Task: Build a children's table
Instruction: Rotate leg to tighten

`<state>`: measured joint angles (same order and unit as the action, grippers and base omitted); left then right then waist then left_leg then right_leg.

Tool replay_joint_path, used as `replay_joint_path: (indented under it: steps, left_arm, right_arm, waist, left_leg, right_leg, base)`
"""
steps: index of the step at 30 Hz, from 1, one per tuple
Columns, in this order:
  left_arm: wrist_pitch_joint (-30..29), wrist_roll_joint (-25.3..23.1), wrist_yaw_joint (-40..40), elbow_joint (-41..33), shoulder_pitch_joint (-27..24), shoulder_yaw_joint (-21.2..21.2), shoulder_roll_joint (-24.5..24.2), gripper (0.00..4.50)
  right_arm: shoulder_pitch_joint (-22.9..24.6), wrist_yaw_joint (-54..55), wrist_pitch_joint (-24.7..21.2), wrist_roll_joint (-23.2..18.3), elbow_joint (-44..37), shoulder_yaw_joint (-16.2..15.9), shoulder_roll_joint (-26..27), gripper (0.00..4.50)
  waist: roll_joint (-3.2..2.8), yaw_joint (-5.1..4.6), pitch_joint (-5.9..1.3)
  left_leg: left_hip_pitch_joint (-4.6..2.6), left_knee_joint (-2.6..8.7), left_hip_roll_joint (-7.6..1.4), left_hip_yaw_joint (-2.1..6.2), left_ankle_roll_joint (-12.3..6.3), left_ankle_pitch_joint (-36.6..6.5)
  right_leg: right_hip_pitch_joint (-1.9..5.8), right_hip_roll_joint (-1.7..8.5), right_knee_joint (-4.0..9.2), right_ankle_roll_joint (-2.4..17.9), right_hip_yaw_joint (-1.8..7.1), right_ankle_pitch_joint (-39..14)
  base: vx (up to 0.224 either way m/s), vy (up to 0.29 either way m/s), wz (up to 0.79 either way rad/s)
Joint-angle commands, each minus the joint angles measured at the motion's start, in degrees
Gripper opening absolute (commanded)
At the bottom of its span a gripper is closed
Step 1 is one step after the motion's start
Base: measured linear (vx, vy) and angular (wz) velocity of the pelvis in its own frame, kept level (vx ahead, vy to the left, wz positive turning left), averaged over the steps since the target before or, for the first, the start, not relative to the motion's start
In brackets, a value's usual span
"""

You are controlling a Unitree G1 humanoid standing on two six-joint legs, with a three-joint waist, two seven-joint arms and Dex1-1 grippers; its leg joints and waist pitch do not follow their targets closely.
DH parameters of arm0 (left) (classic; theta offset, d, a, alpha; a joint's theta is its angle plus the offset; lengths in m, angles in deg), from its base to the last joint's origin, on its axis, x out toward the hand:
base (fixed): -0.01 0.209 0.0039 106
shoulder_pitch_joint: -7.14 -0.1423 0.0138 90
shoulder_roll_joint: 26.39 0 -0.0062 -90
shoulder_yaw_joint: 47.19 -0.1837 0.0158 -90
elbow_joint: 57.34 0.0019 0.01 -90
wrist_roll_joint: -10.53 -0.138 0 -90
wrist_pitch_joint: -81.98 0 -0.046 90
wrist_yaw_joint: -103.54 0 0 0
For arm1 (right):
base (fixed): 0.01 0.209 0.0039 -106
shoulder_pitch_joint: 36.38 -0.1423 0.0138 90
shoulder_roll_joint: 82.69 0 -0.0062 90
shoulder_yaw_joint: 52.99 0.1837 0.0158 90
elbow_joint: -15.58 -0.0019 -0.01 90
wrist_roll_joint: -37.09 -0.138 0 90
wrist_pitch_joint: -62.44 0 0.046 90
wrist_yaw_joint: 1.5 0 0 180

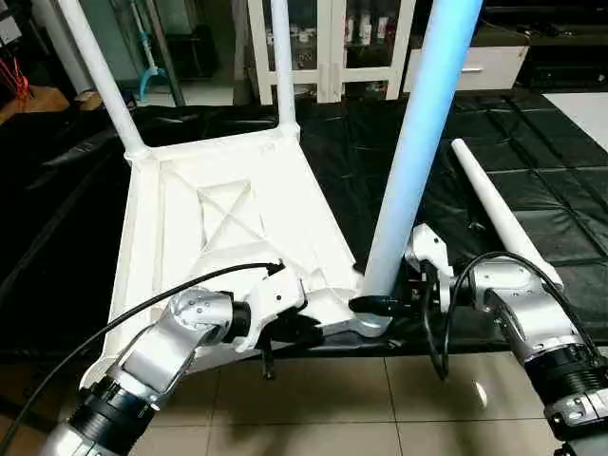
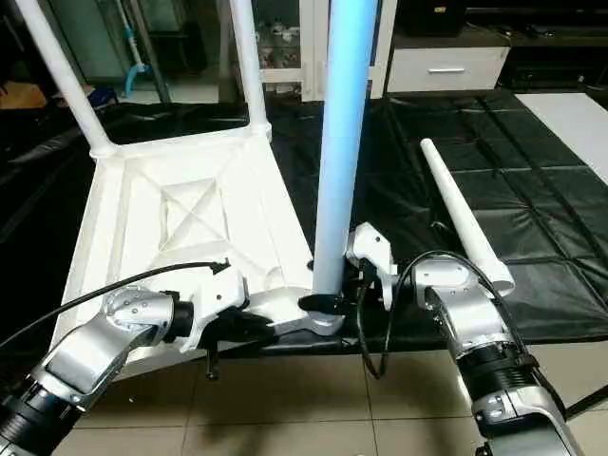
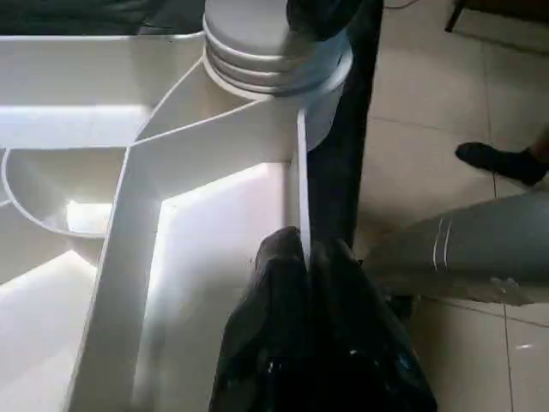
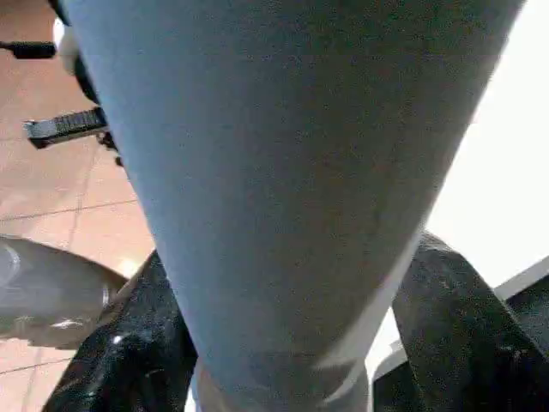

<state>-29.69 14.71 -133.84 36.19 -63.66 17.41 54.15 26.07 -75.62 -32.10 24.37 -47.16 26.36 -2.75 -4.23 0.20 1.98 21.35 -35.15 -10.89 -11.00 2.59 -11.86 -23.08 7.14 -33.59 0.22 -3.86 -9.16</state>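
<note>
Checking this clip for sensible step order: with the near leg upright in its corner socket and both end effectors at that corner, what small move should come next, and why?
Probably grip the upright leg again and turn it to seat it in its socket, before going for the loose leg lying on the black mat. The right end effector straddles the leg's base in the socket, the left end effector pinches the tabletop rim, and the near-left corner has no leg.

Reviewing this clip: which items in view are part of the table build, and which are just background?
Part of the job:
- upturned tabletop
- two far legs already standing in their sockets
- near leg upright at the near corner socket, right claw around it
- spare leg lying on the black mat
- left claw pinching the tabletop's edge rib

Just background:
- glass-door cabinet
- black mat
</note>
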Motion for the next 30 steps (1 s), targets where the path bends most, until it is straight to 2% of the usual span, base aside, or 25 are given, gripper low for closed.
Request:
replay_joint_path:
  steps: [1,5,8,9,12,15,17,18,20,21,22,23,26,27,28,29,30]
  left_arm:
    - [-1.62,-0.31,-4.99,0.22,-1.80,-3.50,-1.80,0.00]
    - [-2.01,-0.27,-4.98,0.08,-1.81,-3.42,-1.79,0.00]
    - [-2.21,-0.25,-4.83,0.02,-1.85,-3.42,-1.77,0.00]
    - [-2.25,-0.36,-4.54,0.14,-1.82,-3.42,-1.64,0.00]
    - [-2.27,-0.60,-2.77,1.43,-1.24,-3.06,-0.57,0.00]
    - [-2.16,-1.07,-1.12,2.89,-0.44,-2.65,0.55,0.00]
    - [-2.16,-1.68,1.05,4.75,0.64,-2.08,2.07,0.00]
    - [-2.14,-2.90,4.74,7.61,2.38,-1.35,4.34,0.00]
    - [-2.30,-4.61,10.51,11.47,4.71,-0.05,7.42,0.00]
    - [-2.30,-4.61,10.51,11.47,4.71,-0.05,7.42,0.00]
    - [-2.95,-5.54,16.38,15.00,6.79,1.91,10.39,0.00]
    - [-3.12,-5.63,17.42,15.63,7.16,2.32,10.93,0.00]
    - [-3.42,-5.64,27.55,22.07,11.18,6.55,16.47,0.00]
    - [-3.00,-5.68,29.77,23.63,12.27,7.45,17.84,0.00]
    - [-2.68,-5.86,31.04,24.79,13.05,8.00,18.78,0.00]
    - [-2.32,-6.04,31.29,25.70,13.63,8.17,19.32,0.00]
    - [-1.99,-6.13,31.22,26.17,13.88,8.19,19.50,0.00]
  right_arm:
    - [-1.24,0.00,-1.40,-0.14,0.93,1.84,-2.56,2.77]
    - [-1.36,0.43,-1.57,-0.14,1.20,1.97,-2.24,2.42]
    - [-1.57,2.25,-1.62,-0.15,1.67,2.42,-1.26,2.33]
    - [-1.74,4.47,-1.24,0.38,2.29,2.71,-0.46,2.08]
    - [-2.22,10.93,-0.39,2.30,4.62,3.42,1.83,2.01]
    - [-2.54,15.15,-0.61,3.35,5.84,3.90,3.25,1.95]
    - [-2.96,19.91,-1.20,4.08,6.91,4.48,4.98,1.94]
    - [-3.38,25.98,-2.35,4.71,7.66,5.29,7.45,1.93]
    - [-4.11,34.93,-3.55,5.84,8.93,6.52,10.41,1.93]
    - [-4.11,34.93,-3.55,5.84,8.93,6.52,10.41,1.93]
    - [-5.05,43.17,-4.01,7.24,10.69,7.56,12.66,1.93]
    - [-5.23,45.04,-4.04,7.48,11.02,7.71,13.03,1.92]
    - [-6.94,56.75,-3.42,7.85,13.79,9.34,18.43,1.91]
    - [-7.35,58.61,-2.79,7.38,13.97,9.55,20.71,1.91]
    - [-7.69,59.29,-2.31,6.97,14.05,9.62,22.46,1.91]
    - [-8.16,58.21,-1.14,6.27,14.02,9.53,24.29,1.91]
    - [-8.48,57.02,-0.22,5.85,13.99,9.37,25.26,1.91]
  waist:
    - [0.94,-0.08,-3.33]
    - [0.97,-0.09,-3.34]
    - [1.06,-0.10,-3.34]
    - [1.10,-0.14,-3.23]
    - [0.98,-0.46,-2.94]
    - [1.15,-1.46,-2.67]
    - [1.01,-1.90,-2.44]
    - [1.04,-2.29,-2.34]
    - [0.95,-3.08,-2.34]
    - [1.02,-3.76,-2.19]
    - [0.95,-3.91,-2.21]
    - [0.84,-4.51,-2.17]
    - [0.76,-5.62,-2.28]
    - [0.56,-6.24,-2.35]
    - [0.30,-6.26,-2.49]
    - [0.06,-6.61,-2.70]
    - [0.10,-6.82,-2.75]
  left_leg:
    - [-0.65,4.92,-1.84,0.68,-3.73,-14.09]
    - [-0.54,4.88,-1.79,0.54,-3.96,-13.24]
    - [-0.56,4.83,-1.76,0.49,-4.05,-13.08]
    - [-0.56,4.90,-1.77,0.47,-3.92,-13.74]
    - [-0.48,5.18,-1.68,0.60,-2.65,-16.47]
    - [-0.75,5.42,-1.56,0.93,-0.59,-21.93]
    - [-0.74,5.50,-1.51,1.03,-0.21,-23.39]
    - [-0.68,5.50,-1.32,1.20,0.34,-24.80]
    - [-1.07,5.46,-1.12,1.59,1.30,-26.91]
    - [-0.81,5.57,-0.99,1.84,1.49,-27.97]
    - [-0.90,5.56,-1.02,1.94,1.65,-28.54]
    - [-0.85,5.51,-0.77,2.15,1.91,-29.20]
    - [-0.71,5.43,-0.41,2.67,1.40,-30.60]
    - [-0.34,5.68,-0.45,3.35,1.19,-31.96]
    - [-0.51,5.71,-0.45,3.31,0.90,-32.20]
    - [-0.64,5.81,-0.70,3.46,0.52,-32.49]
    - [-0.39,5.92,-0.80,3.50,0.34,-32.23]
  right_leg:
    - [2.54,0.70,3.13,13.51,1.34,-13.23]
    - [2.54,0.69,3.08,13.59,1.43,-12.76]
    - [2.48,0.71,3.15,13.50,1.46,-13.09]
    - [2.40,0.68,3.28,13.32,1.48,-14.14]
    - [2.26,0.76,3.67,12.12,1.42,-18.51]
    - [1.88,0.72,4.26,9.97,1.33,-24.79]
    - [1.68,0.72,4.56,9.21,1.25,-26.90]
    - [1.63,0.76,4.84,7.99,1.06,-29.78]
    - [1.27,0.75,5.41,6.05,0.67,-33.36]
    - [1.33,0.71,5.71,4.89,0.28,-35.27]
    - [1.37,0.75,5.82,4.39,0.11,-36.10]
    - [1.28,0.77,6.22,3.80,-0.29,-36.98]
    - [1.24,0.78,6.89,2.94,-0.76,-37.71]
    - [1.78,0.81,7.03,2.76,-1.48,-36.79]
    - [1.78,0.79,7.16,3.09,-1.56,-35.49]
    - [1.71,1.08,7.11,4.52,-1.68,-32.02]
    - [1.96,1.12,7.07,5.22,-1.68,-30.06]
  base:
    - [0.000,0.000,0.00]
    - [0.000,0.000,0.00]
    - [0.000,0.000,0.00]
    - [0.000,0.000,0.00]
    - [0.000,0.000,0.00]
    - [0.000,0.000,0.00]
    - [0.000,0.000,0.00]
    - [-0.051,0.000,-0.05]
    - [-0.067,0.001,-0.04]
    - [-0.056,0.008,-0.05]
    - [0.000,0.000,0.00]
    - [-0.055,0.017,-0.08]
    - [-0.035,0.016,-0.04]
    - [0.000,0.000,0.00]
    - [0.000,0.000,0.00]
    - [0.000,0.000,0.00]
    - [0.000,0.000,0.00]
